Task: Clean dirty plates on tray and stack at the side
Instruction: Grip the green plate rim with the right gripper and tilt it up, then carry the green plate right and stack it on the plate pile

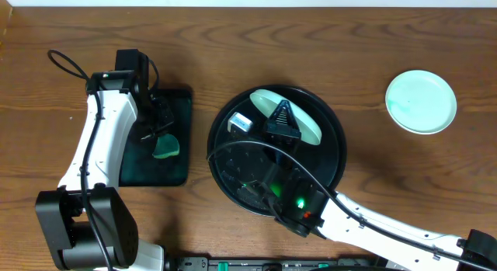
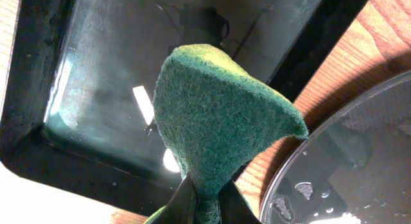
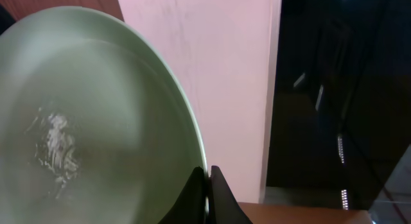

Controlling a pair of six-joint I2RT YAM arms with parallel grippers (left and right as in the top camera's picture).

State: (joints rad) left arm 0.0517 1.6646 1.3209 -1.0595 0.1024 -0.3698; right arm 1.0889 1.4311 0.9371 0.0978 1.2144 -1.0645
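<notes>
Left wrist: left tool [image 2: 205, 199] pinches the sponge [image 2: 218, 115]; right wrist: right tool [image 3: 209, 185] grips a mint plate [image 3: 83, 121] at its rim.

The left arm [image 1: 97, 147] rises from its base at 8 o'clock and folds over at 10 o'clock. Its wrist is turned down, so the left pincer [image 2: 205, 201] points back toward 5 o'clock, jaws pressed tight on a green sponge [image 2: 218, 121]. The right arm [image 1: 373, 228] comes in from 5 o'clock, bends near 6 o'clock and reaches toward 12. The right pincer [image 3: 209, 182] is clamped on the rim of a tilted mint green plate [image 3: 96, 115].
</notes>
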